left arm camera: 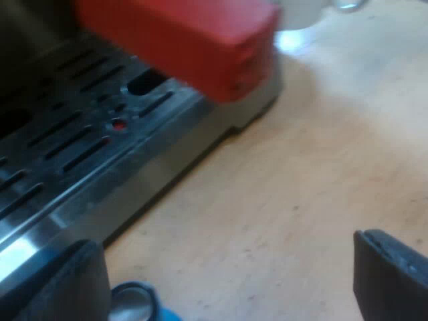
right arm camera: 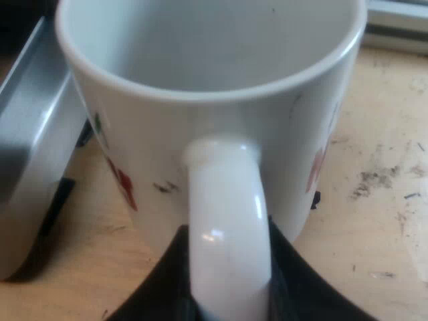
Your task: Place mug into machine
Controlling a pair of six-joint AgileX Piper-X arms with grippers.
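Left gripper (left arm camera: 231,284), fingers wide apart; right gripper (right arm camera: 231,297), fingers tight on mug (right arm camera: 214,134) handle.

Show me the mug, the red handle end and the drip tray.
mug (right arm camera: 154,130), right wrist view, white outer wall.
red handle end (left arm camera: 187,40), left wrist view, broad face.
drip tray (left arm camera: 144,137), left wrist view, slotted grate.

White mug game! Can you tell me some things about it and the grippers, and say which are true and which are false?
1. The white ceramic mug is empty inside. True.
2. The mug stands on the slotted metal tray. False: it is beside that tray, over the wooden table.
3. The right gripper grips the mug's handle. True.
4. The left gripper is shut on the red handle end. False: it is open, holding nothing; the red end hangs above the tray.
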